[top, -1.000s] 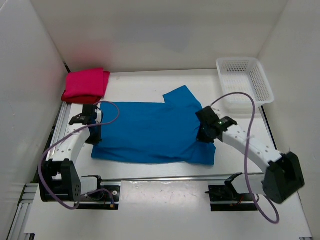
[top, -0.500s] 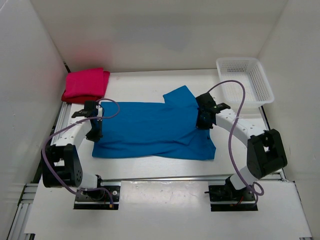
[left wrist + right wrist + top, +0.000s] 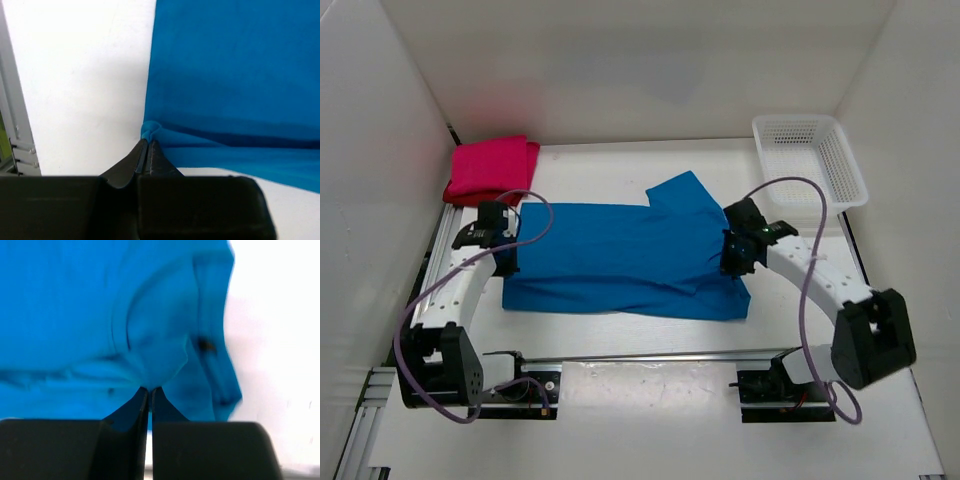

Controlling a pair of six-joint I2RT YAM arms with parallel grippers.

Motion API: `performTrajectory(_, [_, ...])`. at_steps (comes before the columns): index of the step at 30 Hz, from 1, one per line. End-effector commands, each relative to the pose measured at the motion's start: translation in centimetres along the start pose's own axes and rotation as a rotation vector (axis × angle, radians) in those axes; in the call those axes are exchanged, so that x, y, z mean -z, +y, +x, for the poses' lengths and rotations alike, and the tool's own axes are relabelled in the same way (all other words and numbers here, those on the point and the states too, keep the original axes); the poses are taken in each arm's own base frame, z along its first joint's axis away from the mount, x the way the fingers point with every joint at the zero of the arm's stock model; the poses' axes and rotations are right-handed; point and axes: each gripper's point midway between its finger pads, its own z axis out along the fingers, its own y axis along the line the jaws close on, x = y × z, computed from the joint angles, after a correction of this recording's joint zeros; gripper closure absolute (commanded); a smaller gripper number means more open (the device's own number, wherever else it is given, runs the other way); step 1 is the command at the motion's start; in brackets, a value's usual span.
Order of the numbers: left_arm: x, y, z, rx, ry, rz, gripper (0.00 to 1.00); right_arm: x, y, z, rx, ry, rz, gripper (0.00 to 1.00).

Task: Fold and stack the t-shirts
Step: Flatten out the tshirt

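A bright blue t-shirt [image 3: 620, 260] lies spread across the middle of the table, one sleeve pointing to the back. My left gripper [image 3: 506, 262] is shut on a pinch of its left edge [image 3: 150, 131]. My right gripper [image 3: 733, 263] is shut on a bunched fold of cloth near the shirt's right end [image 3: 155, 370]. In both wrist views the fingertips meet with blue fabric nipped between them. A folded magenta-pink t-shirt [image 3: 492, 167] sits at the back left corner, with a darker red edge [image 3: 458, 196] showing beneath it.
A white mesh basket [image 3: 807, 121] stands at the back right. White walls enclose the table on three sides. A metal rail [image 3: 440, 245] runs along the left edge, beside the left arm. The arms' cables loop above the shirt's two ends.
Both grippers stayed shut on the blue shirt. The right gripper went toward the back and came partway forward again. The shirt's near edge has shifted a little away from the bases.
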Motion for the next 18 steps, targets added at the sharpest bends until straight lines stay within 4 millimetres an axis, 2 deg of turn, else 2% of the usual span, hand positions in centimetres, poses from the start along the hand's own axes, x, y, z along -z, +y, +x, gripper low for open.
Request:
performTrajectory(1, [0.1,1.3,2.0,0.006,0.039,-0.056,0.90,1.8,-0.1,1.7,-0.038,0.025,-0.051,1.00])
performTrajectory(2, [-0.1,0.5,0.8,0.010,0.021,-0.015,0.90,2.0,-0.2,0.2,-0.019,0.004,-0.052,1.00])
performTrajectory(3, [-0.1,0.2,-0.8,0.012,0.012,0.003,0.90,1.1,-0.8,-1.9,-0.052,0.015,-0.040,1.00])
performTrajectory(4, [0.0,-0.2,-5.7,0.003,-0.029,0.011,0.90,3.9,1.4,-9.0,-0.058,-0.112,-0.116,1.00])
performTrajectory(5, [0.3,-0.4,-9.0,-0.001,-0.061,0.004,0.90,5.3,1.6,-11.8,-0.038,-0.105,-0.131,1.00])
performTrajectory(6, [0.8,-0.4,-12.8,-0.002,-0.100,-0.009,0.90,3.2,0.9,-15.6,-0.080,-0.054,-0.105,1.00])
performTrajectory(7, [3.1,0.0,-20.8,0.023,-0.211,-0.018,0.90,12.4,3.8,-26.3,-0.077,-0.345,-0.224,1.00])
performTrajectory(8, [5.1,0.5,-25.0,0.042,-0.290,-0.028,0.90,15.4,3.8,-28.3,-0.107,-0.375,-0.245,1.00])
performTrajectory(9, [7.5,1.0,-28.8,0.064,-0.382,-0.026,0.90,15.2,2.9,-32.1,-0.170,-0.435,-0.281,1.00])
performTrajectory(10, [13.0,2.2,-34.6,0.116,-0.591,-0.035,0.90,19.3,3.1,-34.0,-0.204,-0.543,-0.364,1.00])
performTrajectory(11, [15.5,2.5,-36.2,0.136,-0.681,-0.042,0.90,21.0,3.5,-36.6,-0.223,-0.650,-0.464,1.00])
performTrajectory(12, [17.3,3.0,-37.1,0.156,-0.749,-0.049,0.90,28.5,2.9,-35.2,-0.268,-0.772,-0.565,1.00])
performTrajectory(13, [18.5,3.1,-37.5,0.165,-0.799,-0.039,0.90,28.5,2.1,-34.5,-0.299,-0.813,-0.571,1.00])
performTrajectory(14, [19.6,3.3,-36.7,0.181,-0.861,-0.038,0.90,23.0,0.8,-32.2,-0.352,-0.739,-0.520,1.00])
performTrajectory(15, [19.7,2.5,-35.9,0.162,-0.876,0.008,0.90,26.8,0.6,-31.5,-0.311,-0.853,-0.528,1.00])
performTrajectory(18, [18.1,0.9,-32.6,0.119,-0.814,0.066,0.90,24.6,-0.3,-28.2,-0.253,-0.764,-0.451,1.00])
